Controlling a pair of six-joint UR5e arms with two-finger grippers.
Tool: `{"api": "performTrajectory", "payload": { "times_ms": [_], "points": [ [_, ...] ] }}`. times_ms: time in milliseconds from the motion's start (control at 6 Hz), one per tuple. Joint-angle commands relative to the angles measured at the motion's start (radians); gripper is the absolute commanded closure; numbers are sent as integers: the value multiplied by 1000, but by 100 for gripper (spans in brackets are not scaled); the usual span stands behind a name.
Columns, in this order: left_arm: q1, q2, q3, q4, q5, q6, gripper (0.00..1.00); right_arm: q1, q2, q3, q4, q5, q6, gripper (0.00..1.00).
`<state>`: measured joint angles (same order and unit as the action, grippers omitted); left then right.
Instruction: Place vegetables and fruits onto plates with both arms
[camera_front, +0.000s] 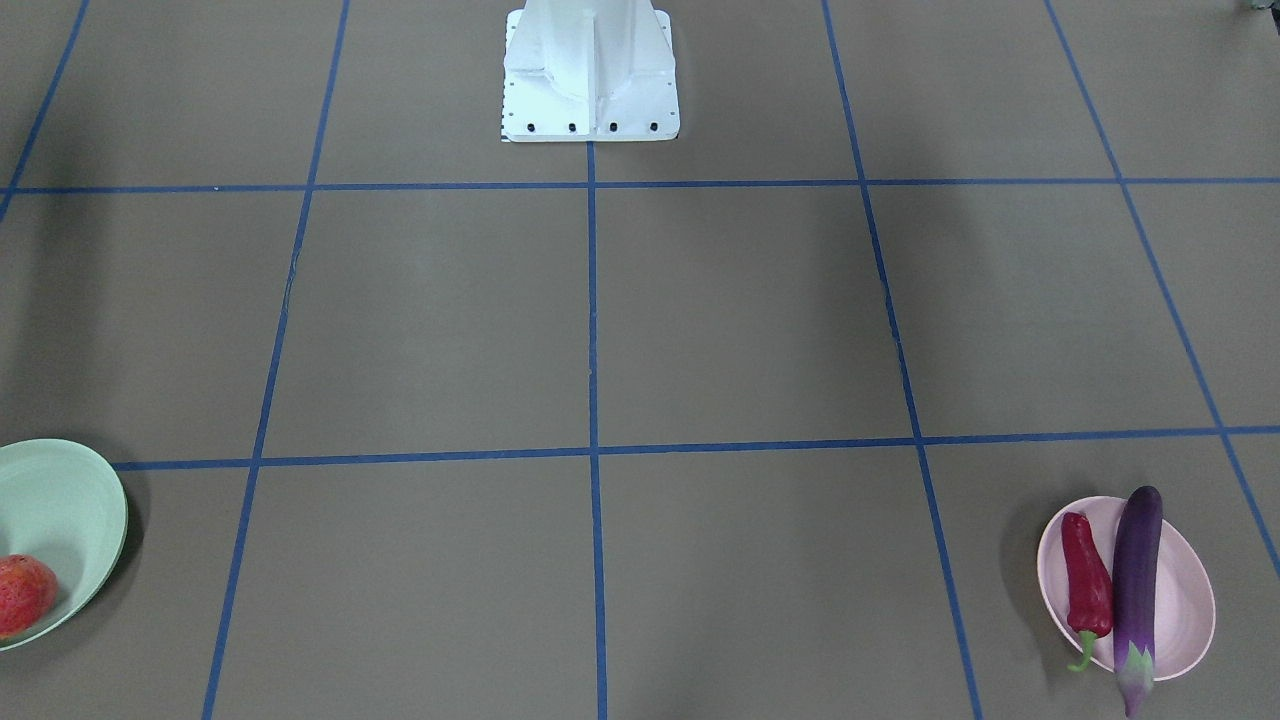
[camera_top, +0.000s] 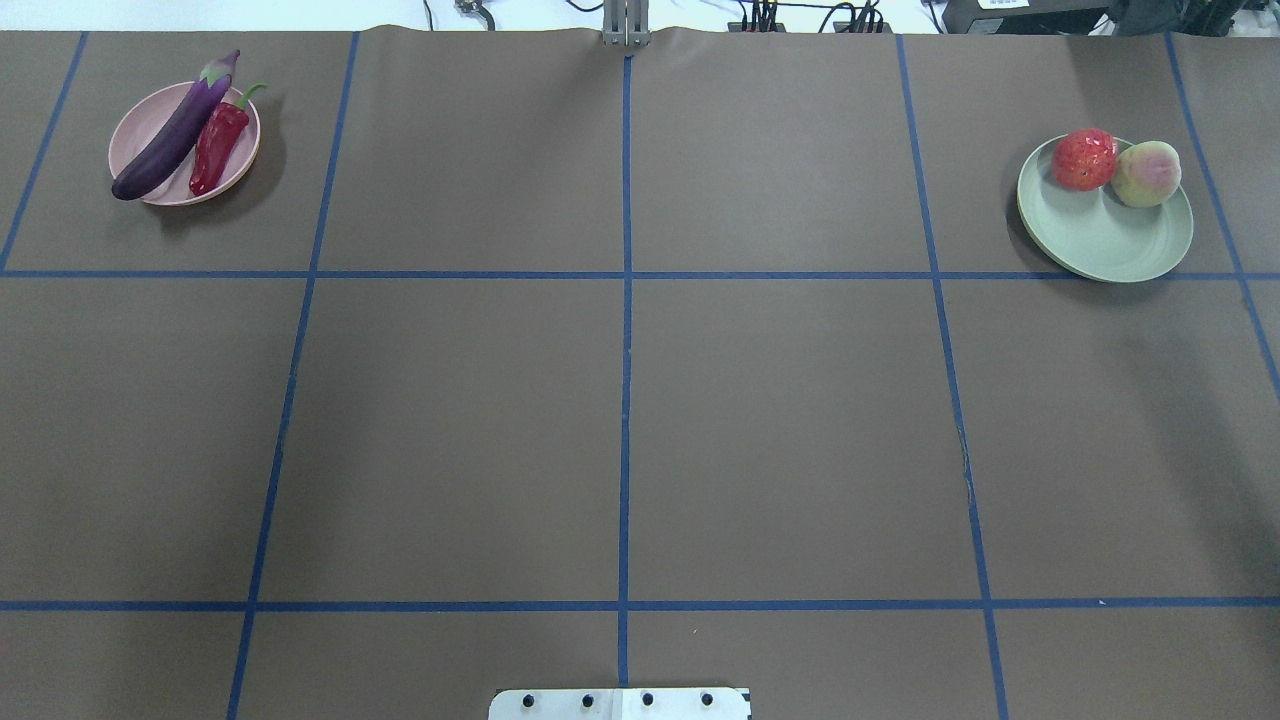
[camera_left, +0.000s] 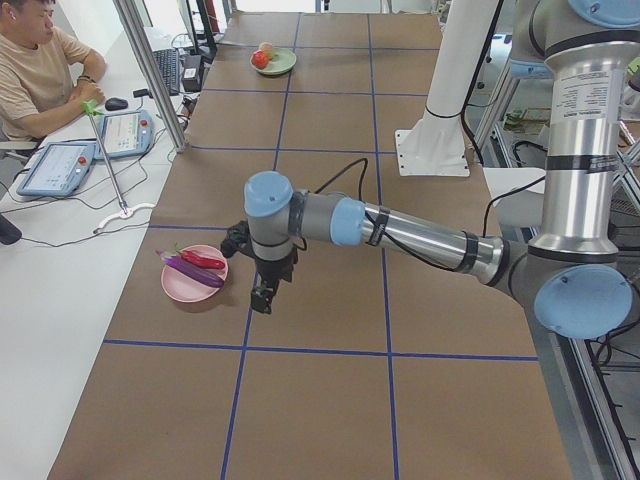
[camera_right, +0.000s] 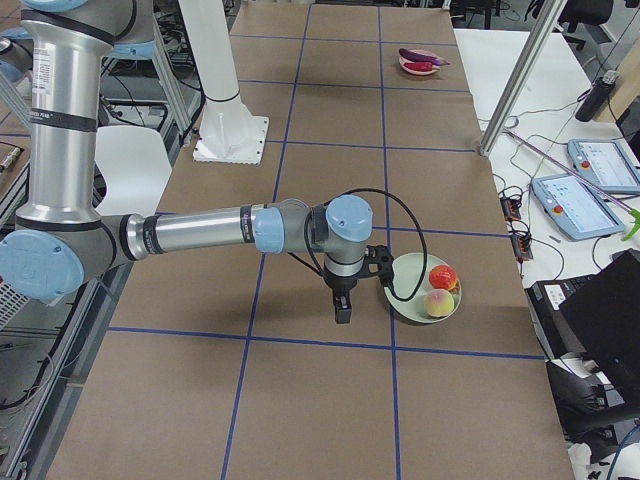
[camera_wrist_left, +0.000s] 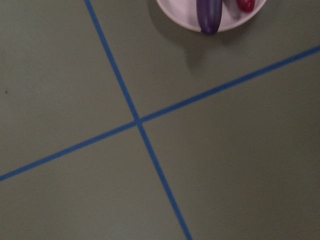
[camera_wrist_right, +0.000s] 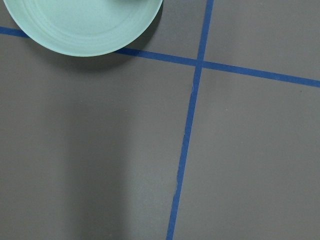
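Observation:
The purple eggplant (camera_top: 175, 140) and the red pepper (camera_top: 217, 150) lie side by side on the pink plate (camera_top: 150, 120) at the far left of the table. The red-orange pomegranate (camera_top: 1085, 158) and the peach (camera_top: 1147, 173) sit on the mint green plate (camera_top: 1110, 235) at the far right. My left gripper (camera_left: 262, 298) hangs above the table just beside the pink plate (camera_left: 185, 285). My right gripper (camera_right: 342, 312) hangs just beside the green plate (camera_right: 410, 290). Both grippers show only in the side views, and both are open.
The white pedestal (camera_front: 590, 70) stands at the robot's edge of the brown, blue-taped table. An operator (camera_left: 40, 70) sits by tablets (camera_left: 95, 150) along the far side. A metal post (camera_left: 150, 70) rises there.

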<state>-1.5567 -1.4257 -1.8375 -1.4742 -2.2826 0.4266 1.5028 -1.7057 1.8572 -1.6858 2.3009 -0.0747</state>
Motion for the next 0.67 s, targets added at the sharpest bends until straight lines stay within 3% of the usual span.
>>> {"api": "performTrajectory", "payload": {
  "times_ms": [0,500],
  "points": [
    [-28,108,4,-112,-55,-35,0,0,0,-1,0,0,0,0],
    [-29,103,59,-115,-58,-46,0,-1,1,0,0,-1,1,0]
  ]
}}
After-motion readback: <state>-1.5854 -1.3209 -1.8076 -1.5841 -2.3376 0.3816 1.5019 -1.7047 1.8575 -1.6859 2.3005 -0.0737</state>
